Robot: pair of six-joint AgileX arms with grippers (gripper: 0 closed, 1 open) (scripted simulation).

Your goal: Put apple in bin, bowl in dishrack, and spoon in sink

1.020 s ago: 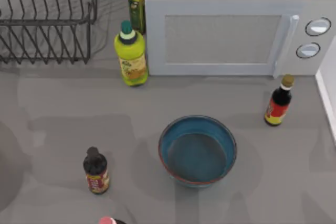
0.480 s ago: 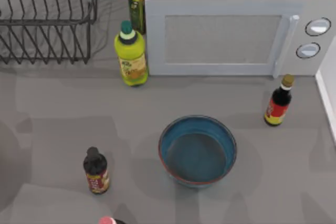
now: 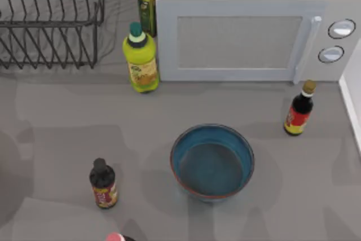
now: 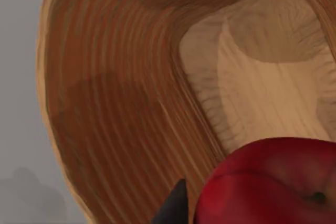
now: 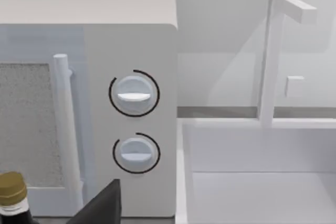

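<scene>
The red apple (image 4: 273, 182) hangs just above the hollow of a round wooden bin (image 4: 115, 103) in the left wrist view. My left gripper (image 4: 257, 216) is shut on it, and one dark fingertip (image 4: 173, 208) presses its side. The teal bowl (image 3: 212, 161) with a reddish rim sits upright at the table's middle front. The wire dishrack (image 3: 51, 21) stands at the back left. The white sink (image 5: 252, 182) lies right of the microwave, with my right gripper's dark fingertip (image 5: 102, 205) facing it. The spoon is out of view.
A white microwave (image 3: 254, 32) fills the back right. Beside it stand a yellow-green bottle (image 3: 140, 59) and an olive-oil bottle (image 3: 146, 4). Dark sauce bottles stand at the front left (image 3: 102, 184) and the right (image 3: 299, 110). A faucet (image 5: 273, 56) rises behind the sink.
On the tabletop only the soft shadows near the left edge have shifted slightly. The bowl and the bottles have stayed put.
</scene>
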